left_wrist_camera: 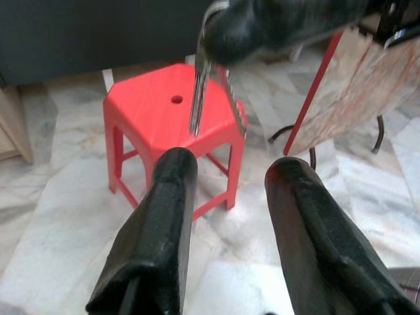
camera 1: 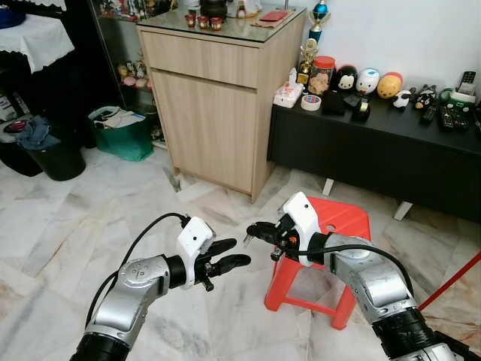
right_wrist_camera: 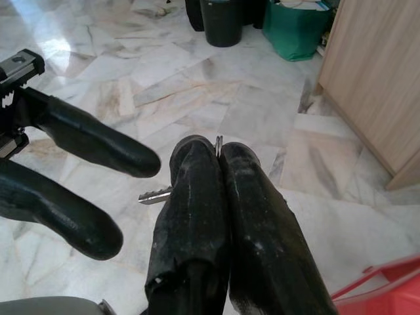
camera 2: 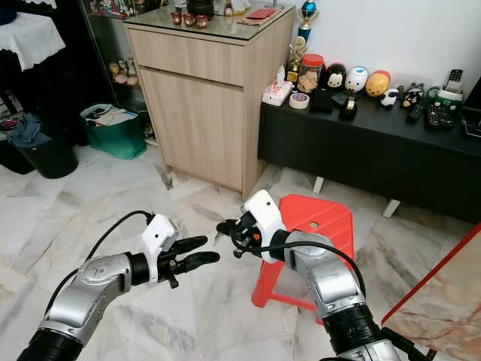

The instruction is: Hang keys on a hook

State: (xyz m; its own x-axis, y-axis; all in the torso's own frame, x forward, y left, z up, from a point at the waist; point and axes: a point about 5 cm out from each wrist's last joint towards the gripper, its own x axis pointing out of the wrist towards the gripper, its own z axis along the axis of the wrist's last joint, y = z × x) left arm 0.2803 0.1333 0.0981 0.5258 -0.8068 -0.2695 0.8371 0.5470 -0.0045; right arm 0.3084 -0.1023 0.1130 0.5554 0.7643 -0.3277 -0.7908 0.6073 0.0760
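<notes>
My right gripper (camera 1: 254,231) is clamped on the keys (left_wrist_camera: 200,98), which hang from its tips above the floor, at nine o'clock of the red stool (camera 1: 338,218). My left gripper (camera 1: 233,254) has its fingers spread and faces the right one tip to tip, near but apart; I judge this a handover posture. I see no hook, so hanging is not yet begun.
</notes>
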